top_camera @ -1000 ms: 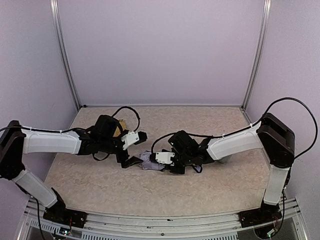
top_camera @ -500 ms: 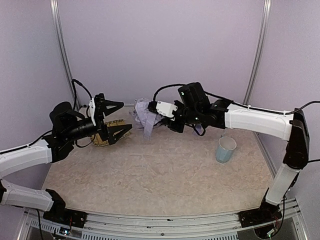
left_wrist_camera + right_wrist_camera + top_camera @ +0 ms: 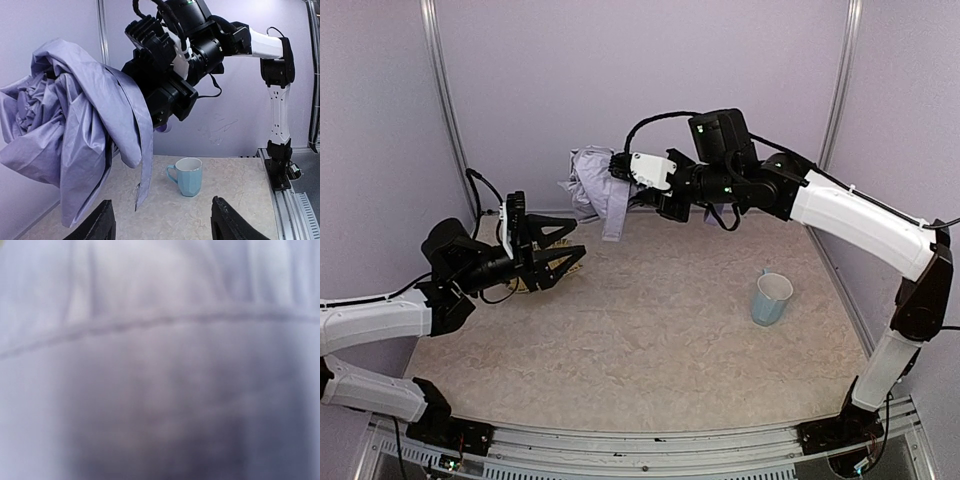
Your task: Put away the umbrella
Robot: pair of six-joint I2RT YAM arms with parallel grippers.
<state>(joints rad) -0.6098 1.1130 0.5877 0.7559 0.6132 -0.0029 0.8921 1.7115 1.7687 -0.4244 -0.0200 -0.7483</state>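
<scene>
Up high at the upper centre of the overhead view: clamped on the umbrella (image 3: 592, 188) with the right gripper (image 3: 618, 168), jaws narrowed around a bunch of lilac fabric, well clear of the table (image 3: 650, 360). Probably lifted that way so the loose folds and one long flap hang free for the other arm to reach. Nothing but blurred lilac cloth in the right wrist view, so pressed right up against it.

Over at the left middle, poised with the left gripper (image 3: 563, 246), fingers spread partway, holding nothing. Aimed toward the hanging cloth but lower and apart from it. From that wrist, crumpled canopy across the left half of the frame; shaft not to be made out.

Down at the right, upright on the speckled beige top, a light blue cup (image 3: 772, 298), well apart from the action. Hard to tell much of the woven tray (image 3: 524, 285), mostly hidden beneath the left arm. All around, plain lilac walls (image 3: 640, 90), with two metal posts (image 3: 451, 110) in the back corners.
</scene>
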